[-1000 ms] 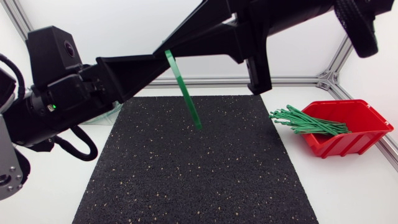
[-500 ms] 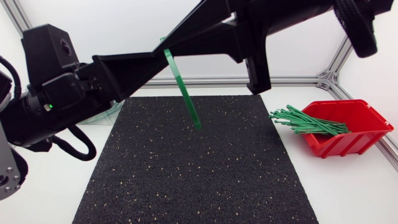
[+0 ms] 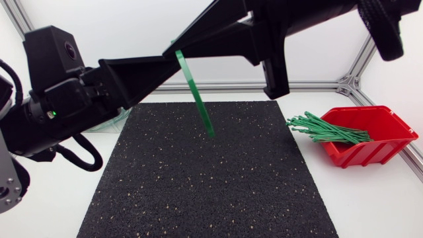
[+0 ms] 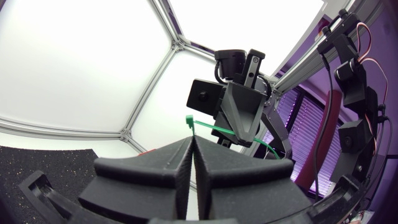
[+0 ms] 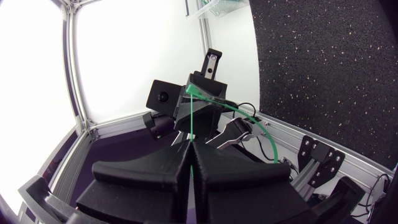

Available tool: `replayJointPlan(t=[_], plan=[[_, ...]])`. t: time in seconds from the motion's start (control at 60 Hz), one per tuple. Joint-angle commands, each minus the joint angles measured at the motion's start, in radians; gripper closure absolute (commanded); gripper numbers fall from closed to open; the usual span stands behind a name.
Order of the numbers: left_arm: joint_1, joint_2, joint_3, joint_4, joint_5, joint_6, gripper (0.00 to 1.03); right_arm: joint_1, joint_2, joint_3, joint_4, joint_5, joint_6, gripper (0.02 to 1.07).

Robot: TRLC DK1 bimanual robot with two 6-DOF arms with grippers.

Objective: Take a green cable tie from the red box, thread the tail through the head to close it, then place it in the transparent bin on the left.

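Gripping green cable tie: left tool, right tool; red box only overhead.

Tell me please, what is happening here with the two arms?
Both grippers are shut on one green cable tie, held up in the air over the black mat: the left gripper and the right gripper meet near its upper end, and its tail hangs free. It does not look closed yet. More ties lie in the red box; the transparent bin is partly hidden behind the left arm.
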Motion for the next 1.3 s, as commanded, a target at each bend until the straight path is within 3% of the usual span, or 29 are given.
replayJointPlan(t=[0.0, 1.283], plan=[[-0.014, -0.022, -0.003, 0.016, -0.003, 0.001, 1.0, 0.003, -0.01, -0.023, 0.011, 0.009, 0.031, 1.01], [-0.063, -0.087, -0.018, 0.005, 0.001, 0.013, 1.0, -0.034, 0.006, -0.017, 0.015, -0.002, 0.053, 1.01]])
